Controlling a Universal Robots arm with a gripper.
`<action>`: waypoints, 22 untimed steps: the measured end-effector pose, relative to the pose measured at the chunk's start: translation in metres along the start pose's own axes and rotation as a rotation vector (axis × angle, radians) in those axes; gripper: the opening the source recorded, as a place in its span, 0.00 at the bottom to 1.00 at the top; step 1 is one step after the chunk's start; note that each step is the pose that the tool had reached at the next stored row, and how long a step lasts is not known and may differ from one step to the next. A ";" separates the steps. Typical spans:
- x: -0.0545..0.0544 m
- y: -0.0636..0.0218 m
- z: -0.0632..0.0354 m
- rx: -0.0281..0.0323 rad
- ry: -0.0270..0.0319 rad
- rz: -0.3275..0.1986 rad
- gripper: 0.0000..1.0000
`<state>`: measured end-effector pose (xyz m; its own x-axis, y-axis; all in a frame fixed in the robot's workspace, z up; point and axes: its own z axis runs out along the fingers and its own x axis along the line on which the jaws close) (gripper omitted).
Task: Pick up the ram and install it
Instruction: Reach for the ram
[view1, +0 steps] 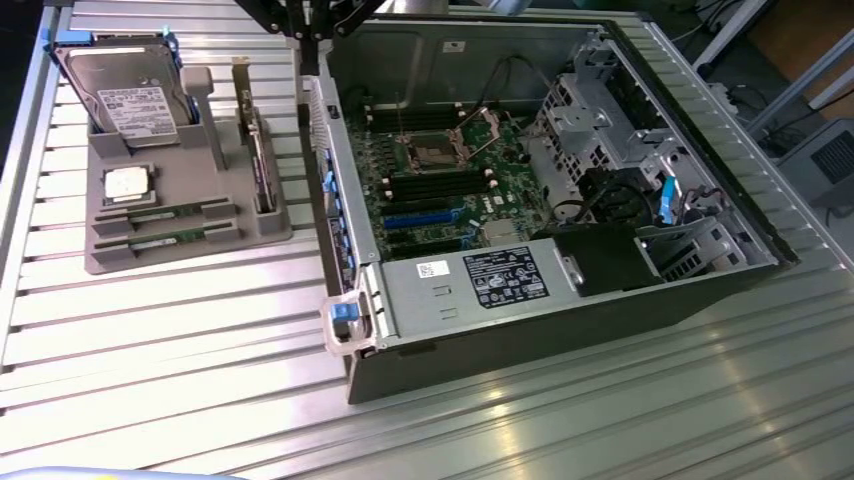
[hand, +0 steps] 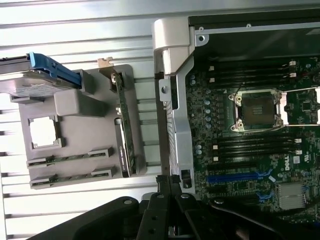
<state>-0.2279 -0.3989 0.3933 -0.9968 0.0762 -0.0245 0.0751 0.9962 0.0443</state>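
Two ram sticks, thin and green, lie on edge in slots at the near end of a grey tray (view1: 187, 255): one ram stick (view1: 167, 217) (hand: 70, 157) and a second ram stick (view1: 167, 240) (hand: 70, 177) beside it. My gripper (view1: 310, 35) (hand: 167, 181) hangs high over the wall of the open computer case (view1: 350, 190), between the tray and the motherboard (view1: 454, 170) (hand: 250, 150). Its fingers are shut with nothing between them. Long black memory slots (hand: 247, 149) run on both sides of the empty processor socket (hand: 257, 111).
The tray also holds a hard drive (view1: 127, 95) with a blue frame, a square silver processor chip (view1: 127, 184) (hand: 44, 134) and an upright expansion card (view1: 256, 140) (hand: 122, 130). A power supply (view1: 467, 285) and drive cages (view1: 627, 150) fill the case's other parts. The table is ribbed metal.
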 end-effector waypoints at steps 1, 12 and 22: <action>0.001 0.0000 0.0000 0.0000 0.0000 0.000 0.10; 0.010 -0.0007 -0.0003 0.0000 0.0000 0.000 0.10; 0.016 -0.0012 -0.0005 0.0000 0.0000 0.000 0.10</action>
<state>-0.2441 -0.3989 0.3933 -0.9968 0.0762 -0.0244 0.0751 0.9962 0.0443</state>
